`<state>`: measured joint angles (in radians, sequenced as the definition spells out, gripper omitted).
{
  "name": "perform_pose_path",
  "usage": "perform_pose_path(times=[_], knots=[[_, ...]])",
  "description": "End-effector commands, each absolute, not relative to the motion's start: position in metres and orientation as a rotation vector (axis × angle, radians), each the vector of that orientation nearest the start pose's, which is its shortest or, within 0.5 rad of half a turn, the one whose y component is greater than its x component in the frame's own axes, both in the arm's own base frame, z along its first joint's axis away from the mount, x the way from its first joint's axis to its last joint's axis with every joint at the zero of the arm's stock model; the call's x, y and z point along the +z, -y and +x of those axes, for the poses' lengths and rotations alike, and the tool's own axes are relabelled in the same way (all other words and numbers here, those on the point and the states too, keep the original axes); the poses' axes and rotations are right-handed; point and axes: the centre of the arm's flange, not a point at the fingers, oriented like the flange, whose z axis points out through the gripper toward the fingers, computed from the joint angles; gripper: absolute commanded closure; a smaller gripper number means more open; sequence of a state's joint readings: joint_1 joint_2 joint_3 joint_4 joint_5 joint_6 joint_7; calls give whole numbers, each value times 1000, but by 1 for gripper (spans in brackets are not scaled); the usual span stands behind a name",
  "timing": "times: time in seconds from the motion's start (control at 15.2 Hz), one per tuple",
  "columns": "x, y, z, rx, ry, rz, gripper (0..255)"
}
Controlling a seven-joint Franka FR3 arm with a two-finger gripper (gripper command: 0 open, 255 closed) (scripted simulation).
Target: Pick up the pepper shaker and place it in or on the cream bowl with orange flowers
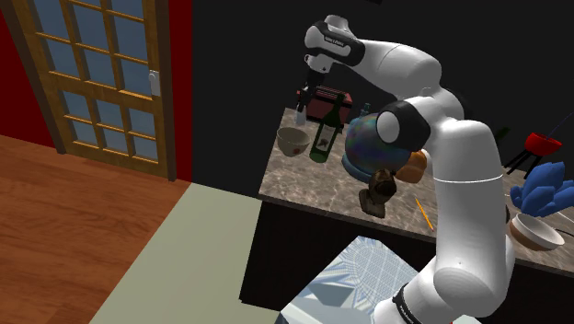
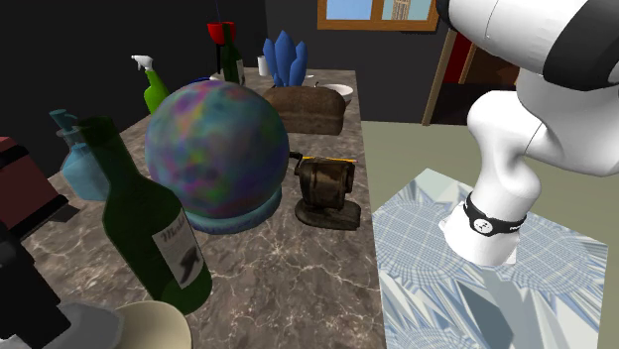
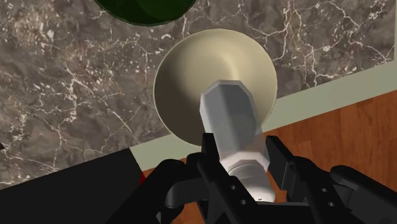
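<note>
My gripper (image 3: 245, 159) clasps the grey-white pepper shaker (image 3: 232, 121) between its fingers, above the cream bowl (image 3: 184, 70), which sits at the counter's (image 3: 76, 95) edge near a green bottle (image 3: 143, 7).

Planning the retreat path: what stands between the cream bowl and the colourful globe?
A green bottle stands between the cream bowl and the colourful globe, plain in the shoulder view.

The white arm (image 1: 464, 175) rises behind the gripper (image 1: 308, 92), bends at the elbow and reaches out, with the wrist turned so the gripper points straight down. Its black fingers (image 3: 214, 159) clasp the pepper shaker (image 3: 230, 118) between them.
</note>
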<state>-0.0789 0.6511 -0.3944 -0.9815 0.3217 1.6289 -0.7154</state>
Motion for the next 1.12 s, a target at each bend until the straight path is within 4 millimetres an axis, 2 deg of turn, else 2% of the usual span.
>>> perform_pose_path(times=[0.0,0.59,1.06], knots=[[495,212,698,-117,473,-3048,255],[449,212,698,-117,473,-3048,255],[449,212,698,-117,473,-3048,255]])
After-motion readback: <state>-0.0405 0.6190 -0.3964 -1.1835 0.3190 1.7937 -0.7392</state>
